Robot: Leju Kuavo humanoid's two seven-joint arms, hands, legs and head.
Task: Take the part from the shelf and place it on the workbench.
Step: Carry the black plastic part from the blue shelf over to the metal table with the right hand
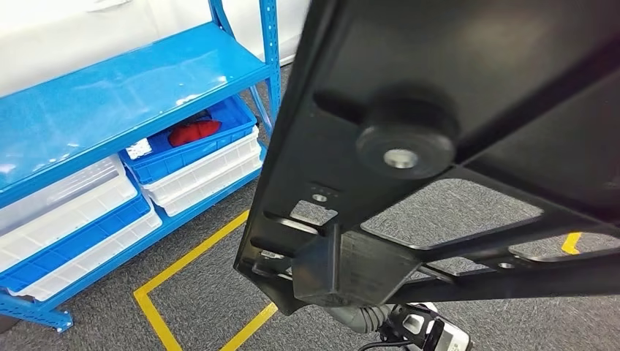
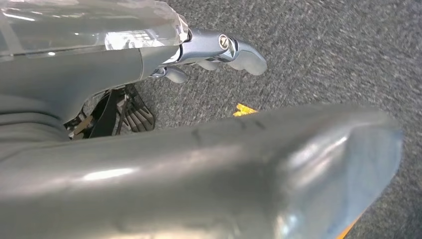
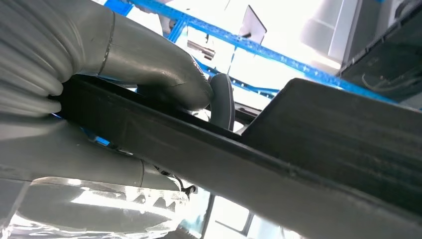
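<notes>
The right hand point(image 3: 99, 94) grasps the large flat black plastic part point(image 1: 439, 146) by its edge, carried high, off the blue metal shelf point(image 1: 131, 88) at ten o'clock. The left hand point(image 2: 219, 52) hangs released over carpet.

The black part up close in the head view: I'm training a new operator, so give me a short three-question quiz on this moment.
1. True or false: the black part lies on the blue shelf.
2. Which robot hand grips the part? A) left B) right
3. Fill in: the blue bin on the shelf holds something coloured ____.

Key:
1. False. It is held up, away from the shelf, above the carpet with yellow floor tape.
2. B. The right robot hand clamps its edge; the left robot hand holds nothing.
3. Red: a red object.
</notes>
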